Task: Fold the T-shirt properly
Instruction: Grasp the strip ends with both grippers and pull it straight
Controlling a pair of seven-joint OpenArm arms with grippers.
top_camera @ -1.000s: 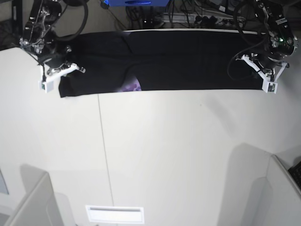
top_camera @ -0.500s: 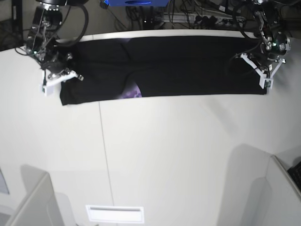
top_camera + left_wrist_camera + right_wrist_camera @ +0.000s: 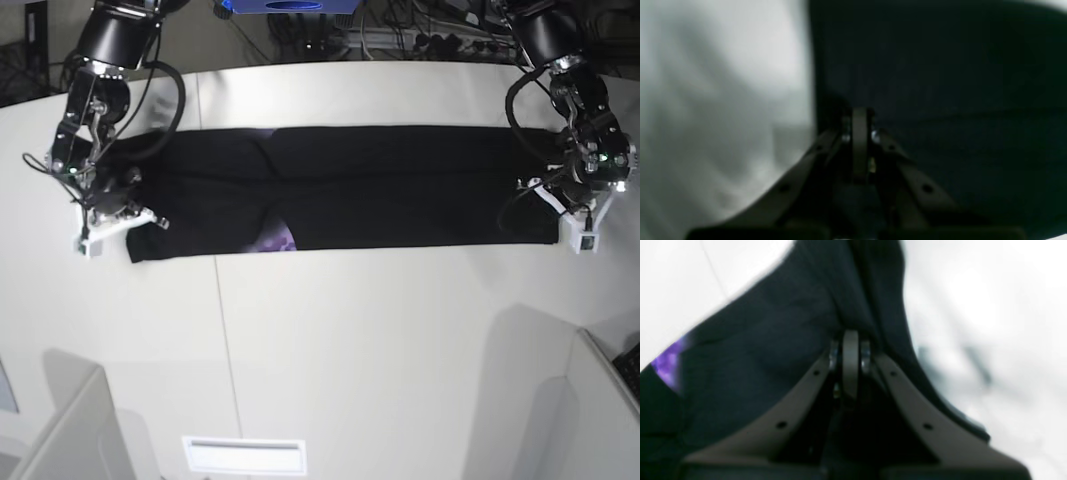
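The black T-shirt [image 3: 400,185] lies folded into a long band across the far half of the white table [image 3: 350,340]. A small patch of its purple print [image 3: 275,240] peeks out at the front edge. My left gripper [image 3: 572,228] is at the band's right end, shut on the cloth's corner. In the left wrist view the gripper [image 3: 858,115] is pinched at the T-shirt's [image 3: 940,83] edge. My right gripper [image 3: 108,225] is at the left end, also shut. In the right wrist view the gripper [image 3: 850,336] clamps a fold of the T-shirt [image 3: 773,340], with the purple print [image 3: 668,365] at left.
Cables and equipment [image 3: 400,35] crowd the space behind the table's far edge. A thin seam [image 3: 222,330] runs across the tabletop. A white slotted plate [image 3: 243,455] sits at the near edge, and grey panels [image 3: 70,430] stand at both near corners.
Both grippers have moved toward the near side of the table, dragging the black band with them. The shirt has come off the far edge, and bare table now shows behind it.
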